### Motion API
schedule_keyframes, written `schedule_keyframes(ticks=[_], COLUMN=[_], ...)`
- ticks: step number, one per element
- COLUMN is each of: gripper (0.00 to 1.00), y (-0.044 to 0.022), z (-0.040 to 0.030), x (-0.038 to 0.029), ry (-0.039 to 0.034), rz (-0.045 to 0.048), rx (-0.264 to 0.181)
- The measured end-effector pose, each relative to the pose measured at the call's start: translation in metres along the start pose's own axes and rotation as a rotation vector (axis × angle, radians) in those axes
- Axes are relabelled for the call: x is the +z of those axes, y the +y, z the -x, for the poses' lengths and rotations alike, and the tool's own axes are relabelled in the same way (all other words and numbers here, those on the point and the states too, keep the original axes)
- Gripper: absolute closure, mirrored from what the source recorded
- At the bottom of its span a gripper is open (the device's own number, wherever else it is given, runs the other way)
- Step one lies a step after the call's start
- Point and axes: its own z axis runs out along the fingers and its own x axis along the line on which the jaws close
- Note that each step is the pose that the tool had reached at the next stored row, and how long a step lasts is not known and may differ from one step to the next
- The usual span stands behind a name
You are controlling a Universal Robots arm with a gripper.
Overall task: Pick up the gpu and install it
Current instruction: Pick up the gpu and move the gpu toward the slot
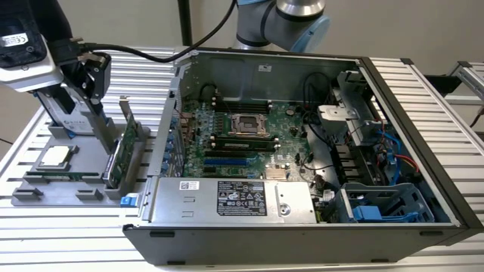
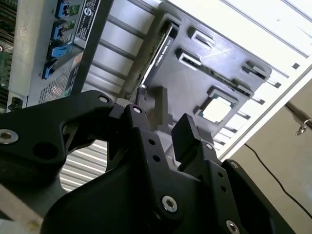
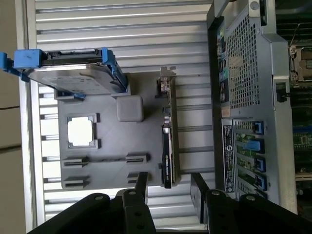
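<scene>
end effector (image 3: 169,189) open wide, empty, hangs above the gray tray (image 3: 109,141). gpu (image 3: 167,141) stands on edge in the tray's side slot, untouched. risk: thin card, so slight misalignment could land a finger on its top edge or tilt it in the slot.

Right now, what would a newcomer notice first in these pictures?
The open case with its green motherboard sits in the exterior view's middle. On the exterior view's left, the gpu stands on edge in a gray tray; in the first wrist view, the open gripper hangs over it.
</scene>
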Motion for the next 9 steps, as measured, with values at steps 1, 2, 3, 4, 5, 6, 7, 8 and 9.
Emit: schedule_keyframes(ticks=[1, 2, 3, 4, 5, 6, 7, 8, 9], gripper=[0.00, 0.00, 0.00, 0.00, 0.00, 0.00, 0.00, 0.00, 0.00], y=[0.0000, -0.0001, -0.0001, -0.0002, -0.0003, -0.0003, -0.0003, -0.0004, -0.0005], z=[0.0000, 0.0000, 0.0000, 0.0000, 0.0000, 0.0000, -0.0001, -0.0001, -0.0001], x=[0.0007, 0.0013, 0.0019, 0.0025, 0.0031, 0.0038, 0.0044, 0.0050, 0.0056], ry=[-0.0001, -0.0001, -0.0001, -0.0001, -0.0001, -0.0001, -0.0001, -0.0001, 0.0000], rz=[0.0000, 0.0000, 0.0000, 0.0000, 0.0000, 0.0000, 0.0001, 0.0000, 0.0000], rx=[0.000, 0.000, 0.000, 0.000, 0.000, 0.000, 0.000, 0.000, 0.000])
